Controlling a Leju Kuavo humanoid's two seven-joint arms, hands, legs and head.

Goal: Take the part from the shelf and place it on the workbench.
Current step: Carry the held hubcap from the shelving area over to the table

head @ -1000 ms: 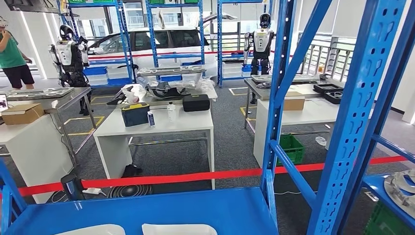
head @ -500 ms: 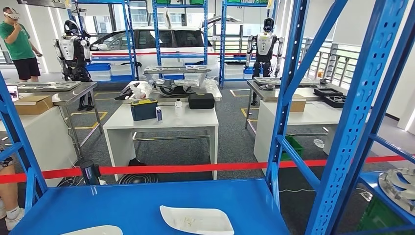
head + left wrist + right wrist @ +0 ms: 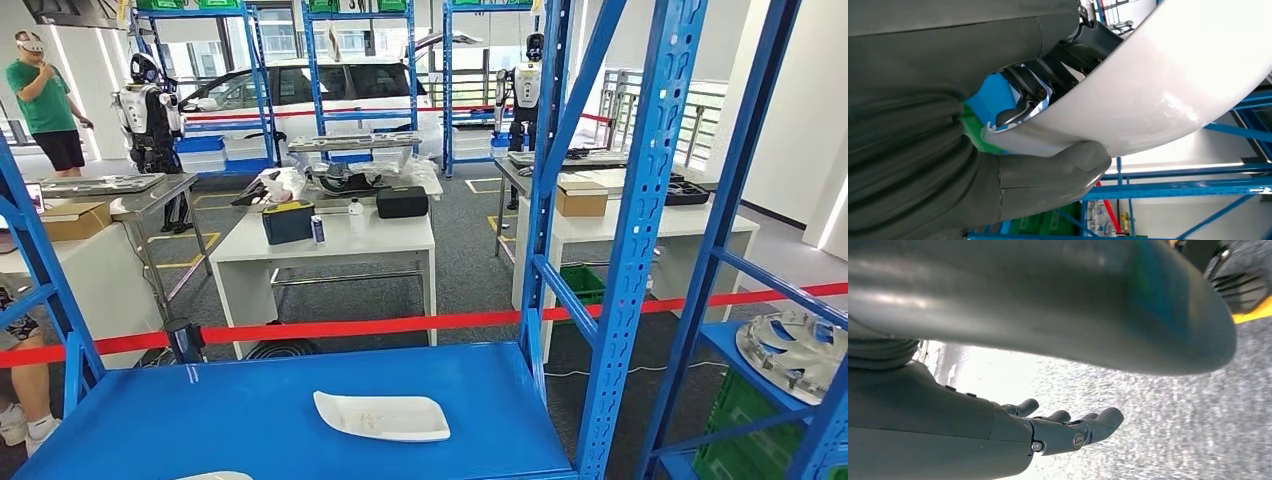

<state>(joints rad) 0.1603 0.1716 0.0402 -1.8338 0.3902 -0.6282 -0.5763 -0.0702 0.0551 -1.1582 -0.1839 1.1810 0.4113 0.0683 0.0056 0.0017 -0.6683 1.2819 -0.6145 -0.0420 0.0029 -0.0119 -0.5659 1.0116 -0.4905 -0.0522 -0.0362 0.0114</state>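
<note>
A glossy white curved plastic part (image 3: pixel 1168 80) is held in the left hand (image 3: pixel 1038 145), the thick grey thumb (image 3: pixel 1058 172) pressed against one face near its edge and the dark fingers (image 3: pixel 1023 100) hooked over the other face, so the panel is clamped between them; blue shelf beams show behind it in the left wrist view. In the head view, a second white, shallow, tray-like plastic part (image 3: pixel 380 415) lies flat on the blue metal shelf deck (image 3: pixel 250 410), near the front middle, and the rim of another white piece (image 3: pixel 215 476) peeks in at the lower edge. The right hand (image 3: pixel 1063 430) holds nothing, its dark fingers (image 3: pixel 1100 422) loosely extended and slightly apart over grey speckled carpet (image 3: pixel 1173 430). Blue perforated shelf uprights (image 3: pixel 640 230) and diagonal braces stand between the camera and the room, with a silver wheel cover (image 3: pixel 795 345) on the neighbouring shelf to the right and a green crate (image 3: pixel 740 425) below it. Beyond the deck a red barrier tape (image 3: pixel 400 325) stretches across, and behind it stands a white worktop (image 3: pixel 330 240) carrying a dark case (image 3: pixel 288 220), small bottles and a black box (image 3: pixel 403 202). A second white worktop (image 3: pixel 640 220) to the right bears a cardboard box (image 3: pixel 582 198). Farther back are two humanoid robots (image 3: pixel 148 110), a white car (image 3: pixel 310 90) and a person in a green shirt (image 3: pixel 45 95)
</note>
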